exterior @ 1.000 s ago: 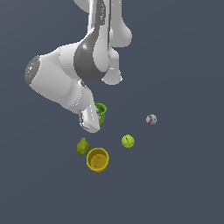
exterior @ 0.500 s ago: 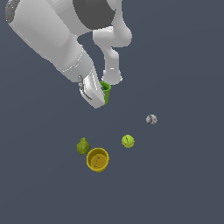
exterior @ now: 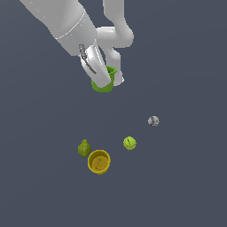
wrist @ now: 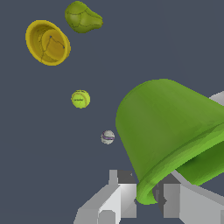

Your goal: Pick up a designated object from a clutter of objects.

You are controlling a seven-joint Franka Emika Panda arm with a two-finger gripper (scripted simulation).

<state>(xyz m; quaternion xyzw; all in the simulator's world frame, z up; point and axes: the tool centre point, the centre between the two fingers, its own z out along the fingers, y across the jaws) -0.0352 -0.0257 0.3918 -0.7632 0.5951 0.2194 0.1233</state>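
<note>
Now, nearest to us in the exterior view, the round yellow cup [exterior: 99, 161] stands on the dark grey table [exterior: 186, 186], with the lumpy olive-green pear-like fruit [exterior: 84, 148] just beside it on the exterior view's left. A little farther back lies the small yellow-green ball [exterior: 129, 142], and beyond that, toward the exterior view's right, the small whitish-purple ball [exterior: 153, 120]. All four have kept their places over the last second.

Farthest back, the small bright green round cup [exterior: 103, 80] hangs in our gripper [exterior: 101, 80], whose fingers [wrist: 114, 192] close narrowly on the cup's rim. A second ago this cup sat low among the clutter; half a second ago it was already rising; now it is well apart from the rest and above them. In the wrist view it hangs tilted, its wall [wrist: 170, 127] filling much of the picture.

We judge the pick essentially made: the designated cup is off the table and held.

Open room lies all around the arm, and no table edge shows in either view. Only a slip at the rim seems a risk.
</note>
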